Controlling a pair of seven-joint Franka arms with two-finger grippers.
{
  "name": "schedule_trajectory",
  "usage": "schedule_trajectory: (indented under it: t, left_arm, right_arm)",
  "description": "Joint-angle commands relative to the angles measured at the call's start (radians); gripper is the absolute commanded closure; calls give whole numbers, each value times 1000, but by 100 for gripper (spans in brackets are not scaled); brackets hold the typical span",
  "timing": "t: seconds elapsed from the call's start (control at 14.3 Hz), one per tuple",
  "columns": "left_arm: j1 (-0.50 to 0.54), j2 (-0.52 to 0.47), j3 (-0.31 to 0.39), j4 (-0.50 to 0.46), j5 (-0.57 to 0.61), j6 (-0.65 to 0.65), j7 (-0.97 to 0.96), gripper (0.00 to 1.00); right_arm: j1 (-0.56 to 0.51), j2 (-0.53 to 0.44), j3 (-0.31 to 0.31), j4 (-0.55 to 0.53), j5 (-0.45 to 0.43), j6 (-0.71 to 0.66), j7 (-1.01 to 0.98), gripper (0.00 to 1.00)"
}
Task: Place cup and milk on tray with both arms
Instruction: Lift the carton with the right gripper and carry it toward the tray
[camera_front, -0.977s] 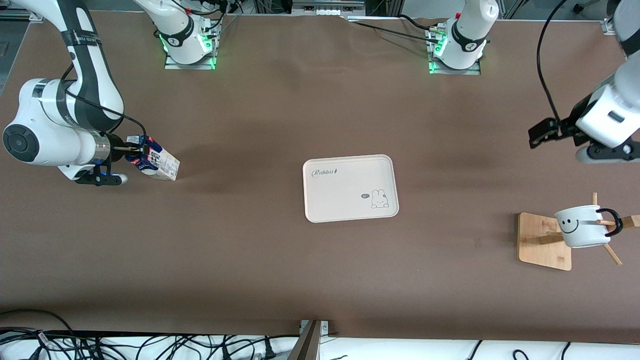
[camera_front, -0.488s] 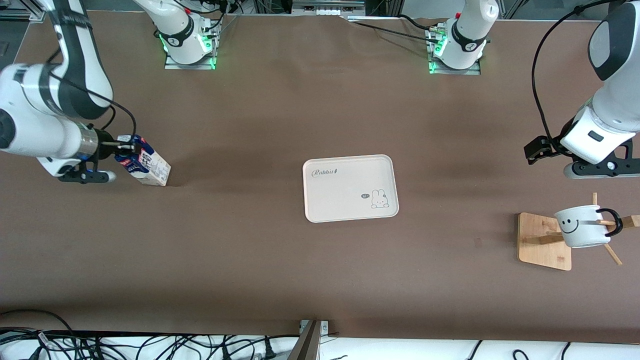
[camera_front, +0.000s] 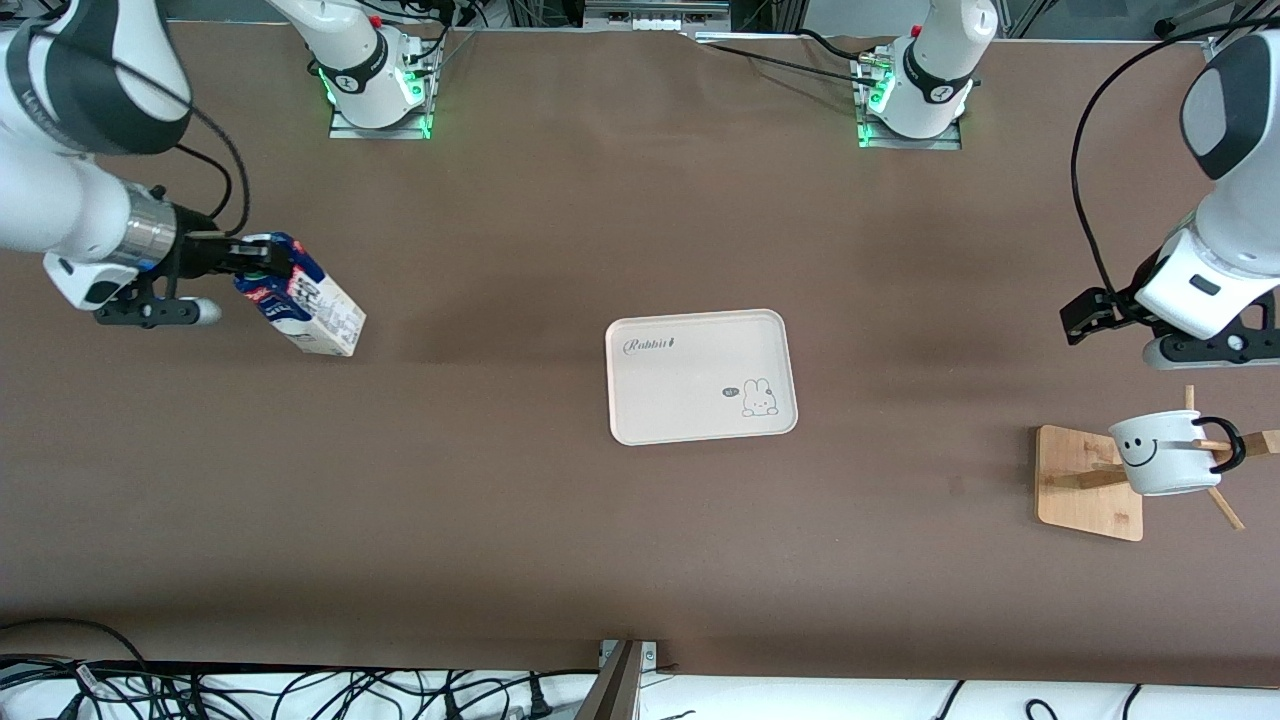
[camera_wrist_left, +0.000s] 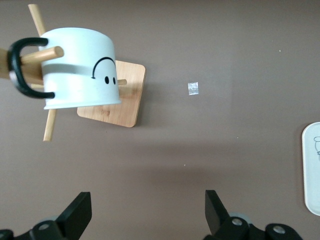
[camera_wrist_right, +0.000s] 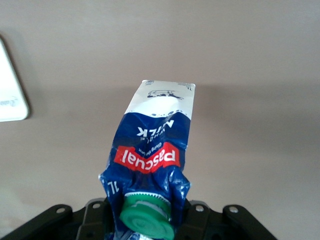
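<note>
The milk (camera_front: 308, 308) is a blue and white carton with a green cap. My right gripper (camera_front: 252, 262) is shut on its top and holds it tilted over the table at the right arm's end. In the right wrist view the milk (camera_wrist_right: 157, 140) fills the middle, pinched in the right gripper (camera_wrist_right: 147, 217). The cream tray (camera_front: 700, 375) lies at the table's middle. The cup (camera_front: 1165, 455) hangs on a peg of a wooden rack at the left arm's end. My left gripper (camera_front: 1088, 315) is open and empty over bare table beside the rack. In the left wrist view the left gripper (camera_wrist_left: 145, 217) faces the cup (camera_wrist_left: 80, 67).
The rack's square wooden base (camera_front: 1088, 490) stands near the table's edge at the left arm's end, with pegs sticking out around the cup. The base also shows in the left wrist view (camera_wrist_left: 117, 102). A small scrap (camera_wrist_left: 193, 88) lies on the table between the rack and the tray (camera_wrist_left: 312, 170).
My right arm has swung and lifted, and the milk now hangs tilted and higher in its grip. My left gripper has come down toward the rack and the cup.
</note>
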Motion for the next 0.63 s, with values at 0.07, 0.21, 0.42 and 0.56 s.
schedule_trajectory:
  t: [0.07,0.21,0.42,0.56]
  left_arm:
    - [10,-67,1,-125,-11,108,54,0]
    - [47,-84,2,-244,-9,300,54,0]
    - [67,-93,10,-383,-8,534,57,0]
    - [75,-93,21,-414,-6,625,63,0]
  right_arm:
    - [-3,0,128,25,13,42,128,61]
    - [-3,3,202,28,11,44,111,61]
    - [15,7,347,50,-30,52,113,61]
    - [92,53,362,120,-31,49,146,61]
